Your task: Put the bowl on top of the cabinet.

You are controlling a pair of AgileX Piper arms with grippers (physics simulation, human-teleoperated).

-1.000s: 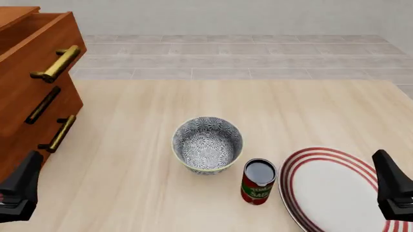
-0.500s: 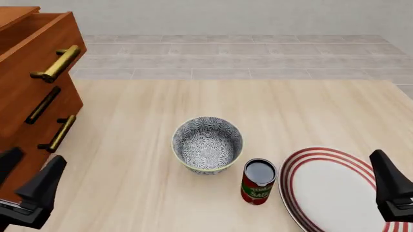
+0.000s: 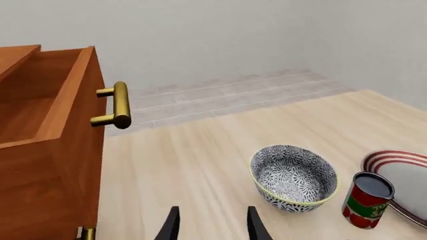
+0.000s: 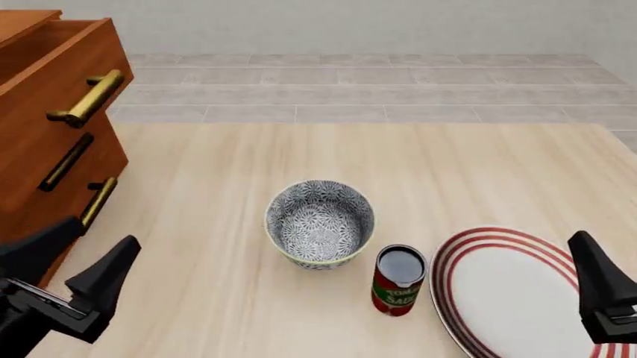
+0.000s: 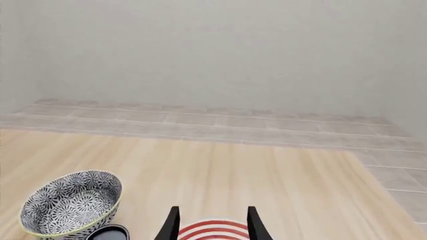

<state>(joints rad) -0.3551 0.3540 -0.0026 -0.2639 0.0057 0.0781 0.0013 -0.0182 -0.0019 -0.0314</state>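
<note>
The bowl (image 4: 320, 222), deep with a grey-and-white floral pattern and a pale rim, stands upright on the table near its middle. It also shows in the wrist views as the bowl (image 3: 293, 180) and the bowl (image 5: 70, 202). The reddish-brown cabinet (image 4: 50, 134) fills the left side, its top drawer (image 3: 40, 110) pulled out. My left gripper (image 4: 82, 259) hovers open and empty at the near left, beside the cabinet's lower front and well short of the bowl. My right gripper (image 5: 212, 221) is open and empty over the plate, right of the bowl.
A red-labelled can (image 4: 399, 280) stands close to the bowl's near right side. A flat white plate with red rings (image 4: 508, 291) lies right of the can. Brass and dark bar handles (image 4: 88, 97) stick out from the cabinet front. The table ends at a tiled floor (image 4: 378, 89) beyond.
My left gripper has come rightward and further into the front view, away from the lower left corner. The right gripper has hardly moved. Bowl, can and plate are unmoved.
</note>
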